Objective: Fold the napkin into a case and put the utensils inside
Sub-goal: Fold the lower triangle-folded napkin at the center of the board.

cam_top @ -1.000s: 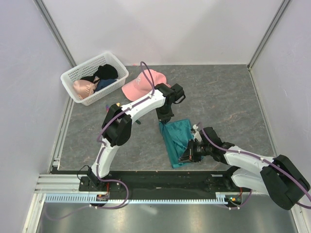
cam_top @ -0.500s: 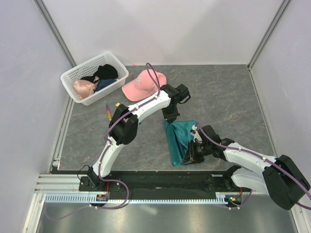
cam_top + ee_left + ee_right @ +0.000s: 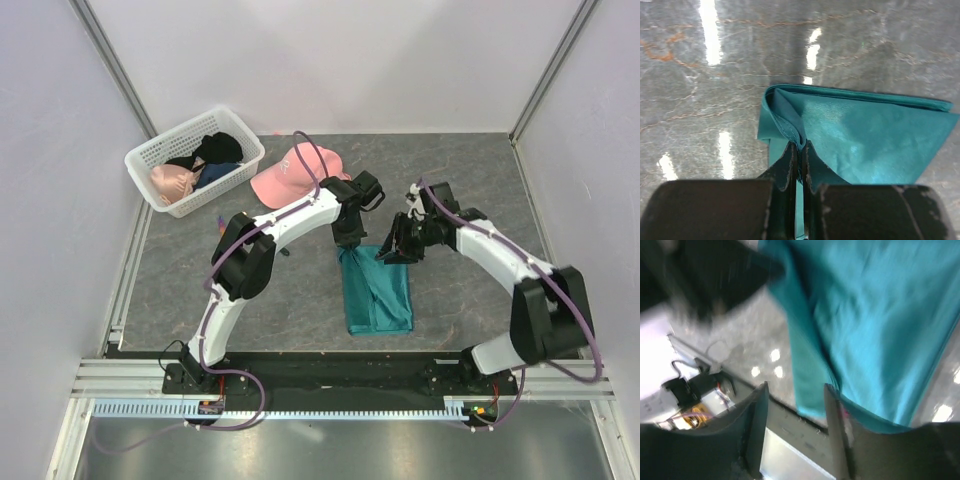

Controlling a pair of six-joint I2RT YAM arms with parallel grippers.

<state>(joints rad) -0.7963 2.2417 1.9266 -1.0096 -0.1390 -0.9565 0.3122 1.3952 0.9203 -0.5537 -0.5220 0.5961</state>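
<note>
folded teal-green cloth napkin (image 3: 378,295) mid-frame, flat on grey marbled worktop (image 3: 470,190) | clenched left fingers (image 3: 786,172) on its upper-left corner — likely anchoring the fold | spread right fingers (image 3: 759,432) over upper-right corner, grasping nothing — seemingly ready to regrasp

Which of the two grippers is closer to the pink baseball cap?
Left. The left gripper sits close by the pink fabric baseball cap's near-right side, pinching the teal-green cloth napkin; the right gripper hangs open farther right.
</note>
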